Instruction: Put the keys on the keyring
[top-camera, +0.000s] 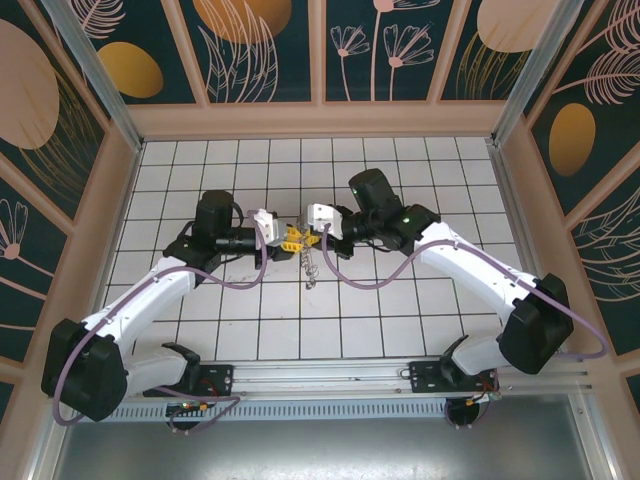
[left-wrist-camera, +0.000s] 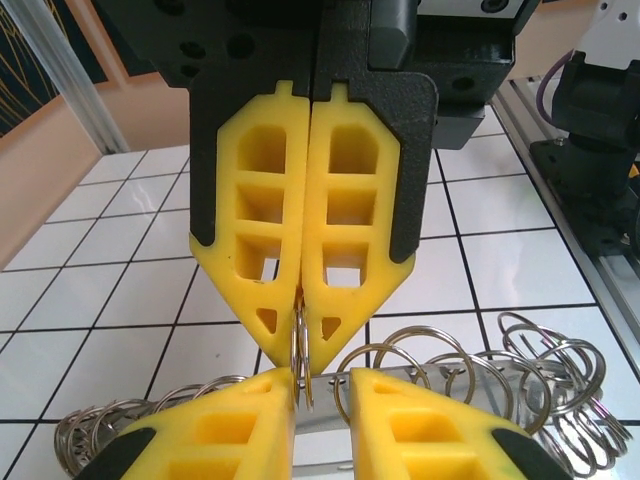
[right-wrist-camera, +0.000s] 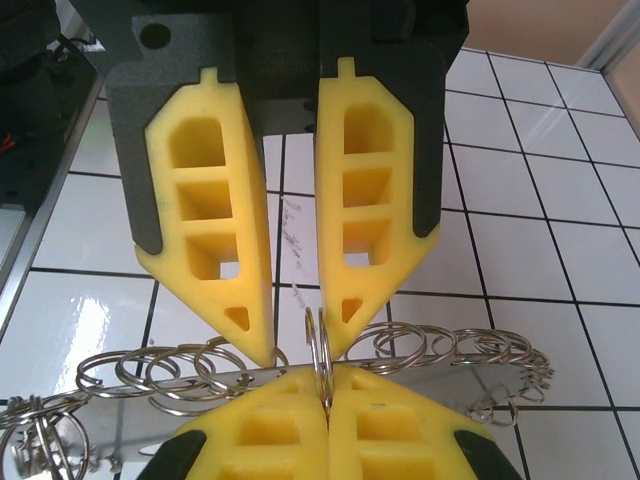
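Left wrist view, right tool (left-wrist-camera: 300, 358) clenched on keyring (left-wrist-camera: 303, 392), left tool (left-wrist-camera: 322, 385) slightly parted around it.

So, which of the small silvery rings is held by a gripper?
The upright ring in the middle, pinched edge-on by the shut right gripper. The other rings lean in rows on either side of it.

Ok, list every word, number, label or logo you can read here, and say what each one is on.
No readable words, numbers, labels or logos.
Dark scribble on a white floor tile, seen from the right wrist: too faint to read as text.
Wall panels: plant and circle drawings, no lettering.
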